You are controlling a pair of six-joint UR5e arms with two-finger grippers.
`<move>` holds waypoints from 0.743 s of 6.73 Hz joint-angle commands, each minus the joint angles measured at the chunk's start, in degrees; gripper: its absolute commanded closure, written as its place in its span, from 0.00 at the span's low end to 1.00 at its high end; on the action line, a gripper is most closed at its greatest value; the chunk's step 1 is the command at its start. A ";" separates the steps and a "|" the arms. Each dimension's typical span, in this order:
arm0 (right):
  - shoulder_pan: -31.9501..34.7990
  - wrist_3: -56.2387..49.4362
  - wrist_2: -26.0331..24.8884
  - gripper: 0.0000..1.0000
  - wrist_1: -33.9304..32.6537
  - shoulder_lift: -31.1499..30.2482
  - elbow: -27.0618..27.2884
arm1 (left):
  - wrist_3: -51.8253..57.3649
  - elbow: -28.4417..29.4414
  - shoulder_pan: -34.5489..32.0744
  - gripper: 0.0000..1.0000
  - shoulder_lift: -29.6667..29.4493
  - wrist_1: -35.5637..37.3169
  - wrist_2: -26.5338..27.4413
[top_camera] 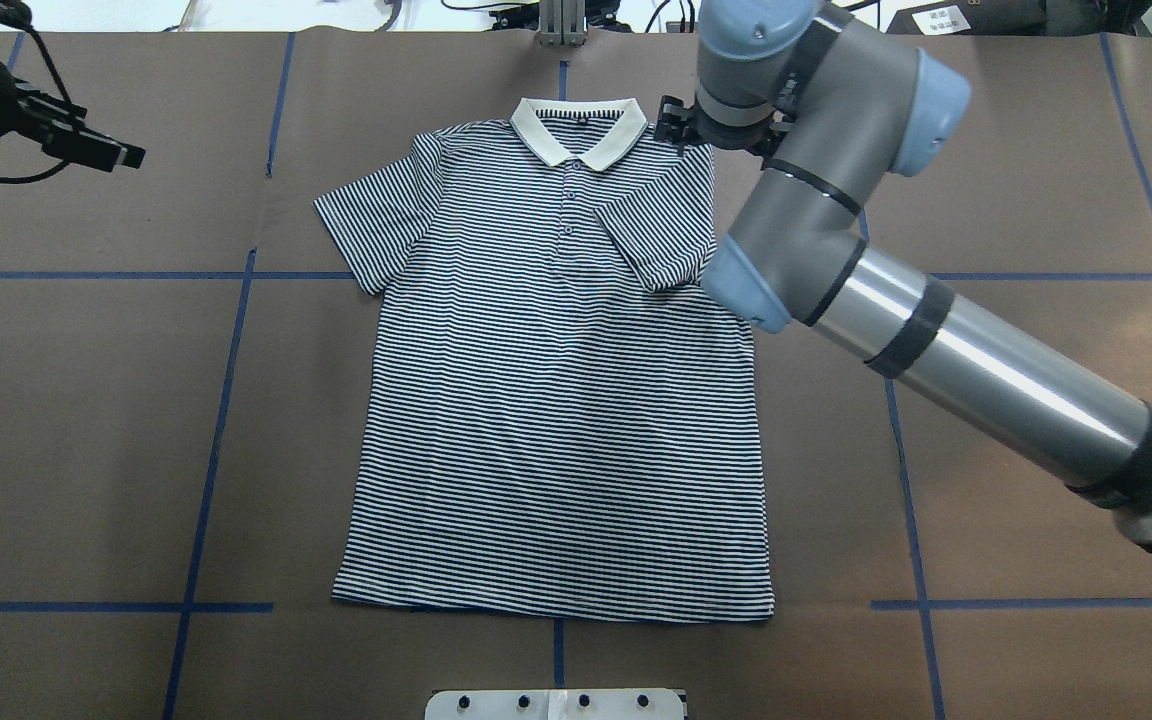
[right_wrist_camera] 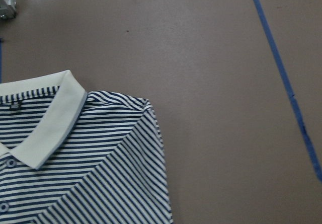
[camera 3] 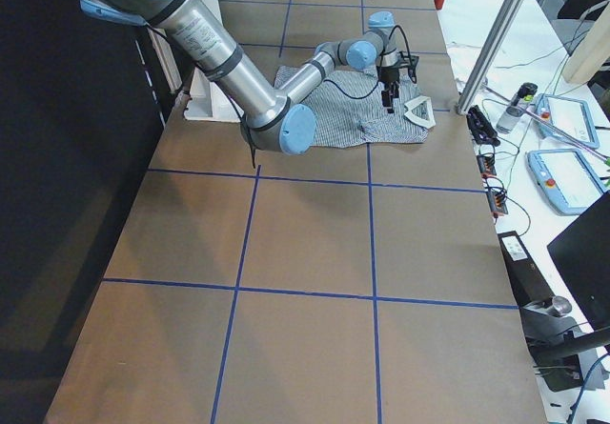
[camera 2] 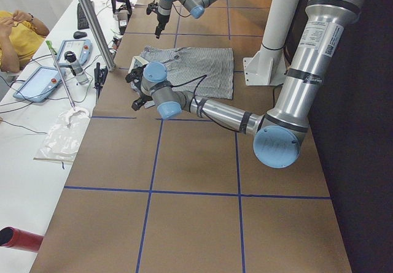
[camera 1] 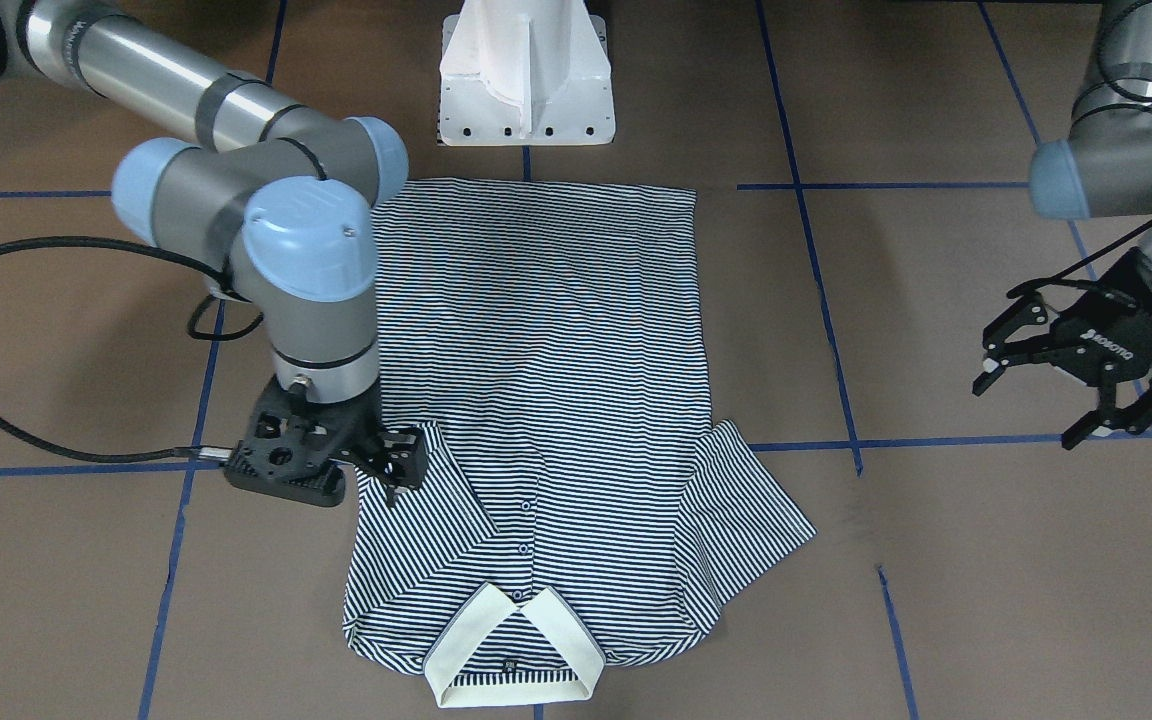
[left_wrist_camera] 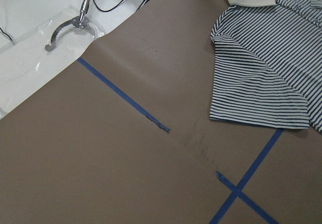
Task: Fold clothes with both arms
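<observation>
Left gripper (camera 1: 1029, 409): fingers spread, nothing held, hung off the cloth and well apart from the shirt (top_camera: 556, 400). It is judged to be on its way to the left sleeve. The shirt is laid flat on the table (top_camera: 86, 420), front up, collar (top_camera: 576, 130) at the far edge, hem toward the robot. Left sleeve (top_camera: 371, 215) is spread out flat, not yet folded. Right sleeve (top_camera: 671, 230) is laid in over the chest, presumably to square that side into a straight edge. Right gripper (camera 1: 396, 465) is positioned at the folded sleeve's outer edge; it is released, not pinching. The left sleeve is judged the next fold.
</observation>
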 commanded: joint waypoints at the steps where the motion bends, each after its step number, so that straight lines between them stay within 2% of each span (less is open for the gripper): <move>1: 7.49 -14.36 11.09 0.00 9.26 -10.78 4.89 | -19.53 1.99 7.98 0.17 -4.47 0.05 11.77; 2: 10.13 -15.81 15.07 0.00 18.55 -16.48 4.89 | -23.00 3.05 9.84 0.26 -5.27 -0.21 15.74; 3: 12.68 -18.78 19.19 0.00 21.17 -19.41 4.89 | -27.39 4.36 11.68 0.35 -6.23 -0.21 19.61; 4: 13.40 -19.16 19.76 0.00 21.28 -20.31 5.24 | -35.26 7.07 14.83 0.44 -7.81 -2.13 24.87; 5: 13.32 -19.16 19.15 0.00 21.20 -20.32 5.24 | -38.99 13.28 17.91 0.45 -9.48 -7.45 28.75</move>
